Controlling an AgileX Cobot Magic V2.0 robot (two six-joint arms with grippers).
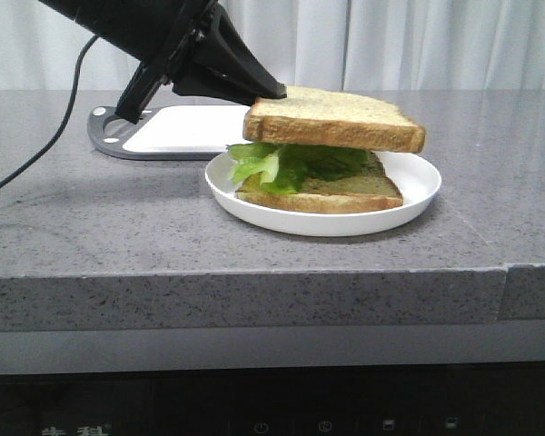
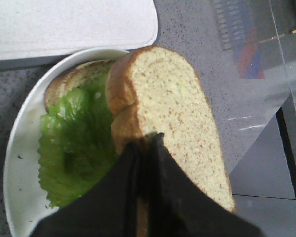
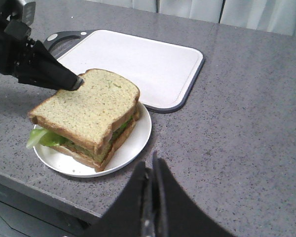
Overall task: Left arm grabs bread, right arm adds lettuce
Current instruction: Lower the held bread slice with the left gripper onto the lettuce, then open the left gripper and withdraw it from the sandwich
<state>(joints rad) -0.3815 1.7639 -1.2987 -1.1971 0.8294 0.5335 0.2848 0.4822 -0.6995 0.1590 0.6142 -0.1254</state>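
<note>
The left pincer [image 1: 271, 92] is clamped on the bread [image 1: 336, 120], held just above the lettuce [image 1: 295, 163] on the plate [image 1: 418, 186]. The right pincer [image 3: 152, 170], fingers together, hangs near the plate. No legible writing.

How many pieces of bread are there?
2. One bread slice is held up in the left claw, just above the lettuce. The other slice lies flat on the plate under the lettuce. None seem hidden.
</note>
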